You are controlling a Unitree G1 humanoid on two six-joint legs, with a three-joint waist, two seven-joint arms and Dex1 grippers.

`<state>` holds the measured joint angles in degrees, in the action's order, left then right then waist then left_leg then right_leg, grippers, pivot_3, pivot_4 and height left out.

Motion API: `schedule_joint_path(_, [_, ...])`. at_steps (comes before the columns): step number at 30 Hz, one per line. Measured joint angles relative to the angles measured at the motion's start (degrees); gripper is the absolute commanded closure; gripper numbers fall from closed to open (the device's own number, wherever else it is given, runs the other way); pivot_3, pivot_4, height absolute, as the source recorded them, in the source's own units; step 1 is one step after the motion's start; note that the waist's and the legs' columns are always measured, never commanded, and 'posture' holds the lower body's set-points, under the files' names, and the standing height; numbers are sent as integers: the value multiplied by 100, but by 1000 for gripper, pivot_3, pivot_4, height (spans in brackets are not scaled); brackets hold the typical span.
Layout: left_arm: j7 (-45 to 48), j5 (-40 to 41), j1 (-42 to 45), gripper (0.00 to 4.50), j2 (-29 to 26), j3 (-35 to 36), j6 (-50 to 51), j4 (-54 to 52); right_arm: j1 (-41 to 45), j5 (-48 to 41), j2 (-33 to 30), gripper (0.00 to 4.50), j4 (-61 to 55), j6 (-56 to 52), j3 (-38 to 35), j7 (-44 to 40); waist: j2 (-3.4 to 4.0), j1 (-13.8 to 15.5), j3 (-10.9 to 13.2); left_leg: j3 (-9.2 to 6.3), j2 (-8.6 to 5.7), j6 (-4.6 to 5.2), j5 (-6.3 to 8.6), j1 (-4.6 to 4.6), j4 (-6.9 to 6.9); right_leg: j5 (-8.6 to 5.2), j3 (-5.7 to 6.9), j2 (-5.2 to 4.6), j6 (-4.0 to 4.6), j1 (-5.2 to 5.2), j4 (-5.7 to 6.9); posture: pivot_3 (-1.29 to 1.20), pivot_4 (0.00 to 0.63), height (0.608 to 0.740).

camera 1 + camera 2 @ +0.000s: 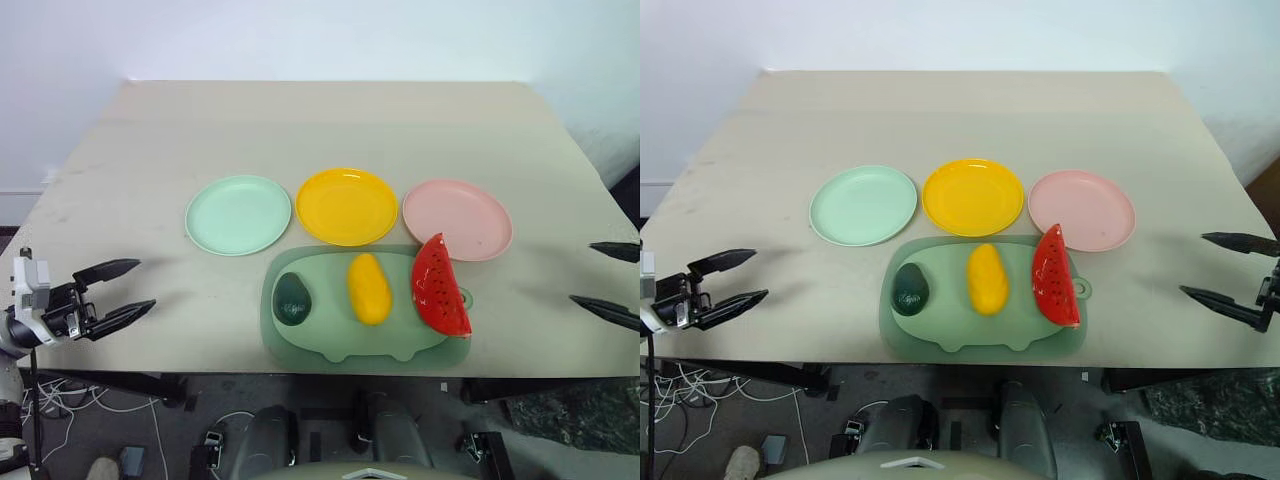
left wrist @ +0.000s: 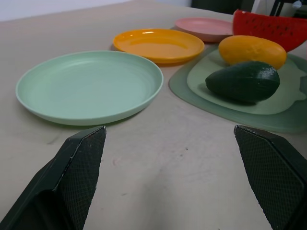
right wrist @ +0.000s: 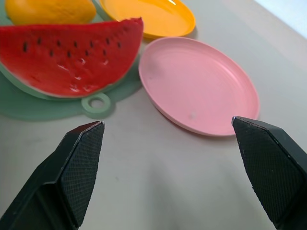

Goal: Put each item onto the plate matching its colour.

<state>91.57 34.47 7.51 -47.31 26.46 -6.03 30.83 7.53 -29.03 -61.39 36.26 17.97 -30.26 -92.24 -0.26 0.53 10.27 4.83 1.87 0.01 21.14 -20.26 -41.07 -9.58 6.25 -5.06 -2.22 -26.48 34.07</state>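
Three plates stand in a row on the table: a mint green plate [image 1: 238, 214], a yellow plate [image 1: 346, 205] and a pale pink plate [image 1: 457, 218]. In front of them, on a pale green mat [image 1: 330, 335], lie a dark green avocado [image 1: 292, 299], a yellow mango [image 1: 369, 288] and a red watermelon slice [image 1: 440, 286] with black seeds. My left gripper [image 1: 118, 292] hovers open at the table's left front edge, pointing toward the items. At the right edge my right gripper [image 1: 608, 282] is open too, facing the watermelon and pink plate.
The beige table [image 1: 320, 130] stretches far behind the plates. Its front edge runs just below the mat. Cables lie on the floor [image 1: 70, 400] at the lower left.
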Motion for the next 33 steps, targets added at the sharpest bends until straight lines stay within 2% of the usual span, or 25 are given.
schedule_joint_path(7, [-213, 17, -208, 13, 53, 170, -3, -215, 242, 95, -26, 0, 580, 334, 282, -3, 6, -3, 2, 2, 1, -1, 0, 1, 0, 0, -1, -2, 0, -1, 1, 0, 150, 733])
schedule_joint_path(21, [-185, 103, -309, 13, 6, 398, 0, -284, -27, 77, 71, 0, 301, 208, 281, 2, 8, 2, 2, 2, 2, -1, -1, 0, -1, 0, 0, -3, 0, -1, 2, 0, 150, 733])
schedule_joint_path(28, [-557, 110, -935, 13, 407, 385, 3, -1306, -52, 103, 227, 0, 57, 96, 310, 114, 9, 4, 2, -3, 3, -1, 0, 1, 0, 0, -2, -4, 0, -1, 2, 0, 150, 733])
schedule_joint_path(33, [-1001, 108, -1802, 13, 835, 330, 75, -2358, 104, 167, 404, 0, -64, -146, 475, 371, 11, 1, 3, -3, 3, -1, 0, 1, -2, 1, -6, -4, 0, -2, 2, 0, 150, 733])
